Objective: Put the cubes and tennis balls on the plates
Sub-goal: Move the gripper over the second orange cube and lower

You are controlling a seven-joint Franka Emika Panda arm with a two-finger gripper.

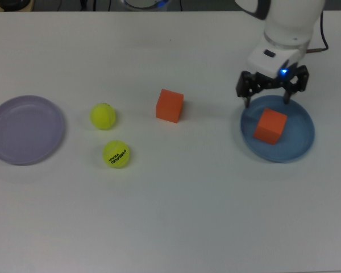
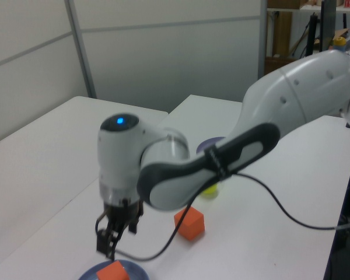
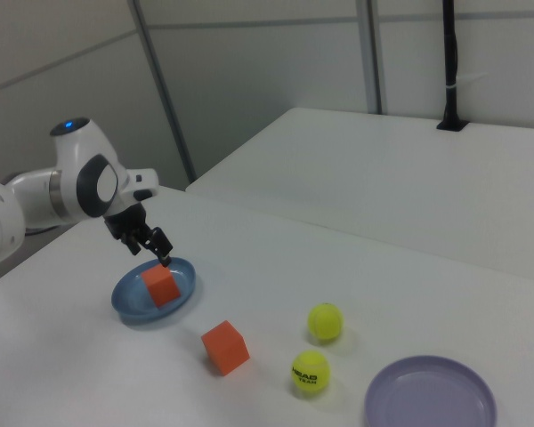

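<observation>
With one cube (image 1: 270, 126) resting on the blue plate (image 1: 300, 142) (right of frame), hand (image 1: 271, 95) spread above, freed for the rest.

Orange cube (image 1: 170, 106) unobstructed; tennis balls (image 1: 103, 116) apart.

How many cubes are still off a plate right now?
1. One orange cube sits on the bare table, mid-table in the top view. The other cube already lies on the blue plate, below the open claw.
</observation>
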